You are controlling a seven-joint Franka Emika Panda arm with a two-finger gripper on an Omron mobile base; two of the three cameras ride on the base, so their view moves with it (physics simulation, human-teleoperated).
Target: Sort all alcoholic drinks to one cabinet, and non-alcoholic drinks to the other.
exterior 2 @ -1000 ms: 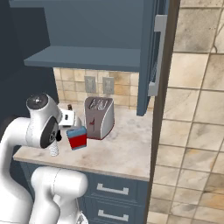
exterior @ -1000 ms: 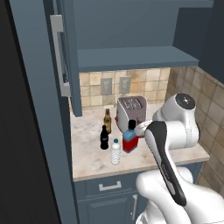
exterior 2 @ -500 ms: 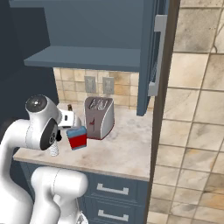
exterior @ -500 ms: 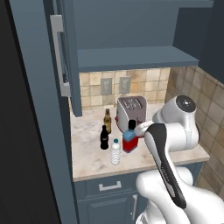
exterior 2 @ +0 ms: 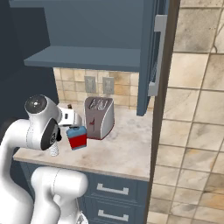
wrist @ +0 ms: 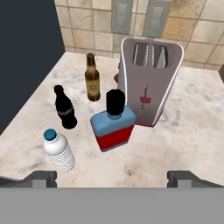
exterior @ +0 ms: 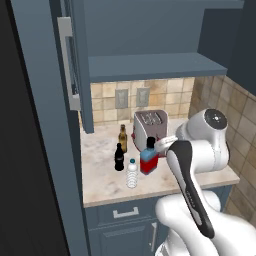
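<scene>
Four drinks stand on the marble counter (wrist: 188, 131) left of a toaster (wrist: 151, 81). The amber beer bottle (wrist: 92, 78) (exterior: 122, 138) is farthest back. The black cola bottle (wrist: 65, 107) (exterior: 119, 158) is in front of it. The clear water bottle (wrist: 58, 150) (exterior: 132, 173) with a teal cap is nearest. The squat red bottle (wrist: 113, 124) (exterior: 149, 157) (exterior 2: 77, 138) stands close against the toaster. My gripper (wrist: 112, 178) hovers above and in front of the red bottle, open, with nothing between its fingertips (wrist: 41, 177).
An upper cabinet stands open above the counter, its shelf (exterior: 150, 65) bare and its door (exterior: 75, 65) swung out at the left. A second door (exterior 2: 151, 57) hangs open at the right. Tiled wall with outlets (wrist: 138, 17) lies behind the toaster (exterior 2: 99, 117).
</scene>
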